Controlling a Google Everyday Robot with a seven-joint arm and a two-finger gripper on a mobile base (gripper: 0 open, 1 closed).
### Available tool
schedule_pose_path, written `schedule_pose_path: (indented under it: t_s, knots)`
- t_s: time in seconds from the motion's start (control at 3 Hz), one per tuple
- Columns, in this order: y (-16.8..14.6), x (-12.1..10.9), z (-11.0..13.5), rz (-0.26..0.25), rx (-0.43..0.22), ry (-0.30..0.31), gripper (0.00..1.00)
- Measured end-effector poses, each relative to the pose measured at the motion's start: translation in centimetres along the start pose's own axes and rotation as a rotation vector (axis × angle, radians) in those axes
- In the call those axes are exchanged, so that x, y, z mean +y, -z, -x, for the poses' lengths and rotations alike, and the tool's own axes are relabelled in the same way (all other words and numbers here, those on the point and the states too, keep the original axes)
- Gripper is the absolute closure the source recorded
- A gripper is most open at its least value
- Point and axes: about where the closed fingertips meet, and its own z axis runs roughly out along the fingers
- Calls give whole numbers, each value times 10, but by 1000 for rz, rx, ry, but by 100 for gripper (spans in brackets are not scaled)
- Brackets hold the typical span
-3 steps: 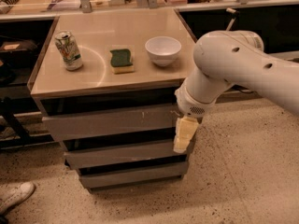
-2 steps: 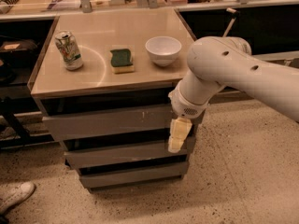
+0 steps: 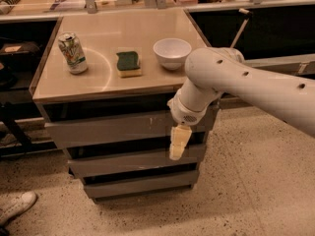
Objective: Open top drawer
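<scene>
Since the earlier frames, the gripper [image 3: 178,142] has been carried leftward along the cabinet face, from its right corner toward the right part of the drawer fronts, and the white arm [image 3: 246,85] has been swung in with it.

Three grey fronts are stacked under the beige tabletop [image 3: 98,80], each one narrower than the one above. The top drawer [image 3: 108,129] is found directly beneath the tabletop's front edge, parted from it by a dark gap, and small whitish scratches are seen right of its centre. Below it lie the middle drawer [image 3: 123,162] and the bottom drawer [image 3: 138,185]. Open speckled floor [image 3: 246,191] is seen in front of the cabinet and to its right. At the lower left, a white shoe [image 3: 17,206] rests on the floor, well apart from the cabinet.

On the tabletop a can [image 3: 73,52] stands at the left, a sponge [image 3: 128,63] lies in the middle and a white bowl [image 3: 172,53] sits at the right, just beside the arm's elbow.

The gripper hangs pointing downward in front of the top drawer's right end, its tip reaching over the middle drawer's front. The gripper is spread; whether any front is touched cannot be told. Nothing is seen held.
</scene>
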Motion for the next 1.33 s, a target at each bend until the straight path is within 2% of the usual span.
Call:
schedule_pose_path:
  t_s: [0.67,1.33]
  knots:
    - [-27,-27,-19,-34,44,10,0]
    - [-49,-45,-37,-26,71,16,0]
